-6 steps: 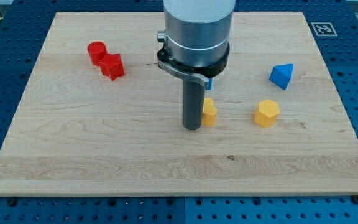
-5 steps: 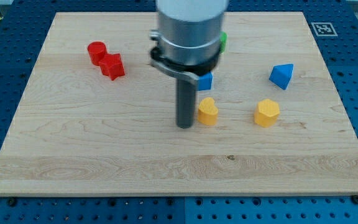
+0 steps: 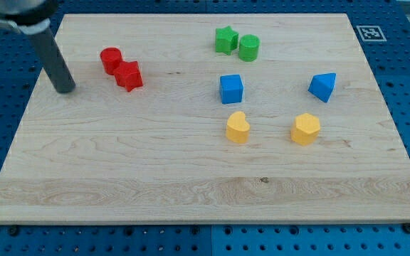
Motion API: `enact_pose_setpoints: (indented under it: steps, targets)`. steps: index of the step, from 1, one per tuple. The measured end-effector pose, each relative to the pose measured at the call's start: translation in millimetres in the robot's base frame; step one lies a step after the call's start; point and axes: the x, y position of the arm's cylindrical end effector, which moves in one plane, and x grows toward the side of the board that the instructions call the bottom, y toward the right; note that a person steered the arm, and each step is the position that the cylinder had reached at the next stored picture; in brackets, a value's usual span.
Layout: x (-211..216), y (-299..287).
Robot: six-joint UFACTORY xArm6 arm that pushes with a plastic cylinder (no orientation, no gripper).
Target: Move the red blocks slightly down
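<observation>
A red cylinder point(image 3: 110, 59) and a red star-shaped block point(image 3: 129, 75) touch each other at the upper left of the wooden board point(image 3: 191, 185). My tip point(image 3: 64, 89) rests on the board to the left of both red blocks, a short gap away and about level with the red star block. The dark rod leans up toward the view's top left.
A green star block point(image 3: 225, 40) and a green cylinder point(image 3: 248, 48) sit at the top centre. A blue cube point(image 3: 231, 89) and a blue wedge-like block point(image 3: 322, 87) lie right of the middle. Below them are a yellow rounded block point(image 3: 238, 127) and a yellow hexagonal block point(image 3: 305, 129).
My tip has moved far to the left and up, from beside the yellow rounded block to the left of the red blocks. No block has moved; the green blocks and blue cube now show.
</observation>
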Motion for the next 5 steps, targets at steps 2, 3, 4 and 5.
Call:
enact_pose_setpoints:
  steps: [2, 3, 4, 5]
  targets:
    - [-57.2, 55.2]
    - [-57.3, 80.9]
    - [-54.0, 85.3]
    - [-53.3, 73.0]
